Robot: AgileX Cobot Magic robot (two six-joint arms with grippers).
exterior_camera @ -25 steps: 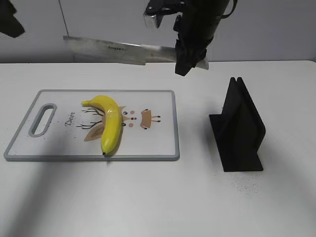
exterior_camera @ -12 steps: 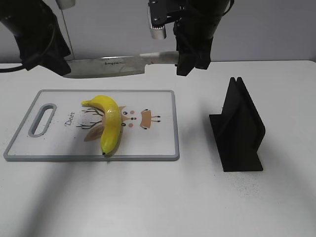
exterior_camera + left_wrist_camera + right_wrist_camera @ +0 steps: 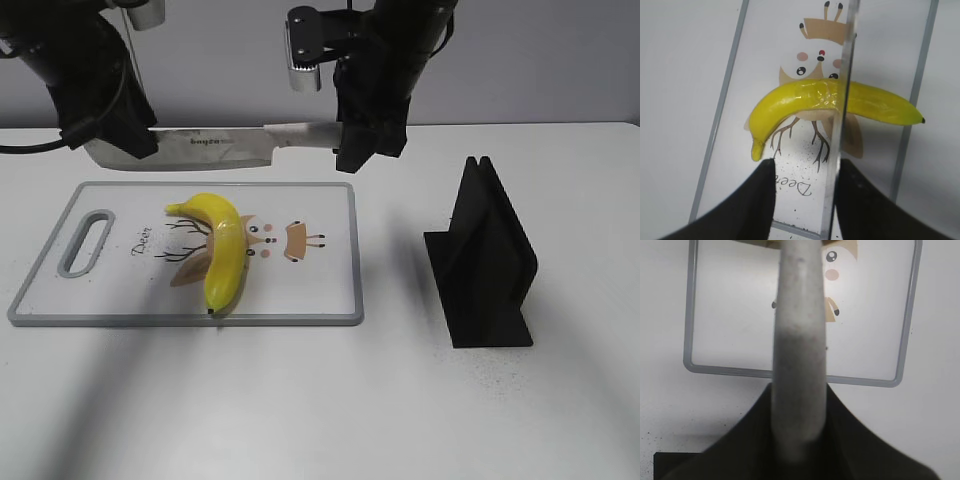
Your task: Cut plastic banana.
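A: Where's the plastic banana (image 3: 224,250) relative to the knife (image 3: 215,146)?

B: Lying on the cutting board (image 3: 330,290), under and in front of the blade. Blade crosses its long axis near mid-length in the left wrist view.

A: Grippers?

B: Right gripper (image 3: 362,135) clamped on the handle. Left gripper (image 3: 802,200) straddling the blade tip; can't tell if pinching.

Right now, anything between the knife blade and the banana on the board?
Nothing visible. The knife hangs in the air above the plastic banana, held by the right claw at the handle, with the left claw at the blade tip. The cutting board is bare around the banana.
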